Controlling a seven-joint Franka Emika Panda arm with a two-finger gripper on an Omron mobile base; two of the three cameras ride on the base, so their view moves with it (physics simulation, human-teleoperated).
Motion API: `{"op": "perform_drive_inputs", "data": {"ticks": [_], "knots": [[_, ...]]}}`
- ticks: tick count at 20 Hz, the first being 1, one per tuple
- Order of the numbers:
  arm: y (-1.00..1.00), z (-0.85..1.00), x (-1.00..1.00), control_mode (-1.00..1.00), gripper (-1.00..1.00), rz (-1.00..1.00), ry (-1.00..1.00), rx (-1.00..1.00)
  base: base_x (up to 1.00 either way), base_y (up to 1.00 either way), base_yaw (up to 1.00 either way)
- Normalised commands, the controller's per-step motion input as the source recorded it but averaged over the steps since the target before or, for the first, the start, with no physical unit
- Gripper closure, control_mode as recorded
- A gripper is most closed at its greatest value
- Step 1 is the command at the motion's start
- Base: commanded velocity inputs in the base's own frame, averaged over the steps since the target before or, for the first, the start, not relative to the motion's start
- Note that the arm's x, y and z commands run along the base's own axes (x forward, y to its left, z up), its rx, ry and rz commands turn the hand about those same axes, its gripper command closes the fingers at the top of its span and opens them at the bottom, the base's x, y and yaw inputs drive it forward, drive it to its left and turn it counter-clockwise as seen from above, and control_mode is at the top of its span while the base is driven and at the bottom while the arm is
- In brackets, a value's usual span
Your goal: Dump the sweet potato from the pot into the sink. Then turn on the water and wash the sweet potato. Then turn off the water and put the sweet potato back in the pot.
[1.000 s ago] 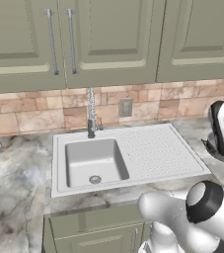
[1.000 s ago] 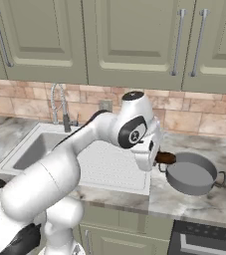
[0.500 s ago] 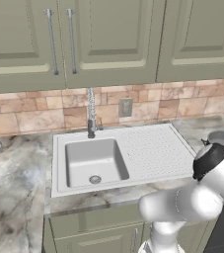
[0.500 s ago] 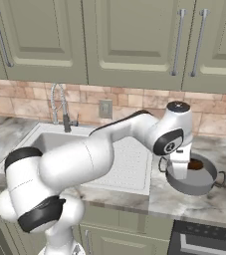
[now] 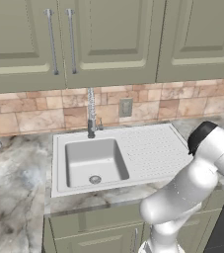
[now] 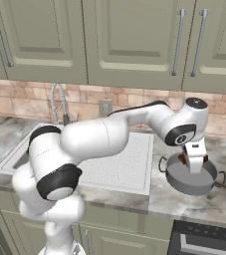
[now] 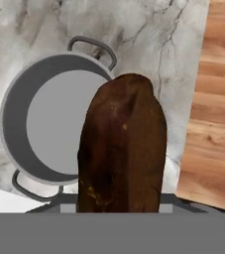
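Pincer (image 6: 194,164) gripping sweet potato (image 7: 122,149) above pot (image 6: 190,178)

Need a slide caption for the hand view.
Sweet potato held in the jaws above the empty pot on the marble counter.

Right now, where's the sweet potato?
The sweet potato is held in the pincer, just above the pot on the marble counter to the right of the sink's drainboard.
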Motion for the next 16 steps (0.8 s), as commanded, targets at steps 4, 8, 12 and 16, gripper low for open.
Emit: {"op": "perform_drive_inputs", "data": {"ticks": [4, 8, 12, 16], "knots": [[0.00, -0.37, 0.26, -1.00, 1.00, 0.12, 0.07, 0.00, 0.00, 0.00, 0.00], [-0.11, -0.50, 0.22, -1.00, 1.00, 0.09, 0.05, 0.00, 0.00, 0.00, 0.00], [-0.10, -0.51, 0.18, -1.00, 1.00, 0.09, 0.01, 0.00, 0.00, 0.00, 0.00], [-0.10, -0.37, 0.18, -1.00, 1.00, 0.09, 0.00, 0.00, 0.00, 0.00, 0.00]]}}
